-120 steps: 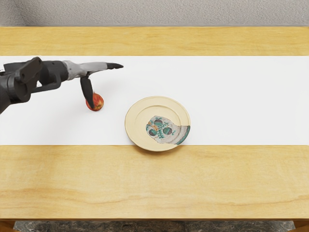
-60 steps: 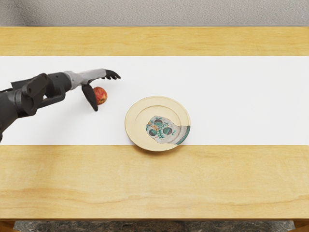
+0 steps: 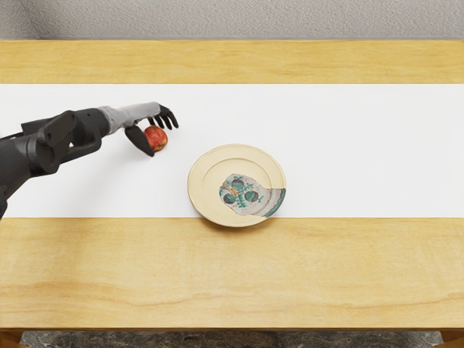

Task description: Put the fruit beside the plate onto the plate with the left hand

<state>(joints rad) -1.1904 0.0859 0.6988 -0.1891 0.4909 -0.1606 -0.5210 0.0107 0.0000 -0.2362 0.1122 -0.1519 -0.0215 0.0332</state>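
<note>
Home dining setting: wooden table (image 3: 232, 268), white runner (image 3: 362, 145), one painted plate (image 3: 200, 181).

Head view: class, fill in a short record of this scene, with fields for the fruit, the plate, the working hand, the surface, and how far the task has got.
fruit: one red apple, to the left of the plate and apart from it
plate: cream plate with a teal pattern, lying on the cloth
hand: left hand still closing around the apple, thumb on one side, fingers on the other
surface: white cloth across a wooden table
right arm: not in view
task: apple not yet on the plate
</note>
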